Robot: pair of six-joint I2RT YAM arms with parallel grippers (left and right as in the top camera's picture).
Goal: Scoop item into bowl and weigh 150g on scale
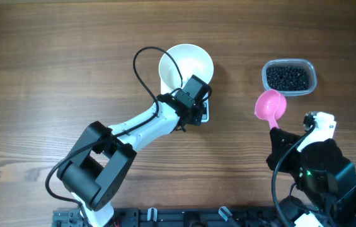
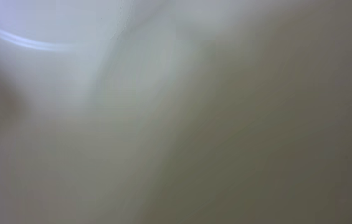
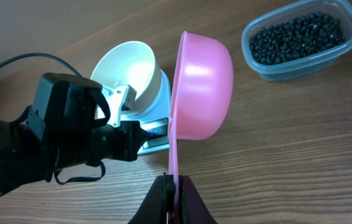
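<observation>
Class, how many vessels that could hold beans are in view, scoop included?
3. The white bowl sits on the scale at centre; the clear tub of beans stands at upper right; the pink scoop is held by the right gripper below the tub. None looks hidden.

The bowl (image 1: 190, 60), round, plain white, empty, stands upright on the scale (image 3: 154, 135) at upper centre of frame. The scale is white, largely covered. The item (image 1: 287, 76), tiny black beads, fills a clear tub (image 1: 264, 75) at upper right.
</observation>
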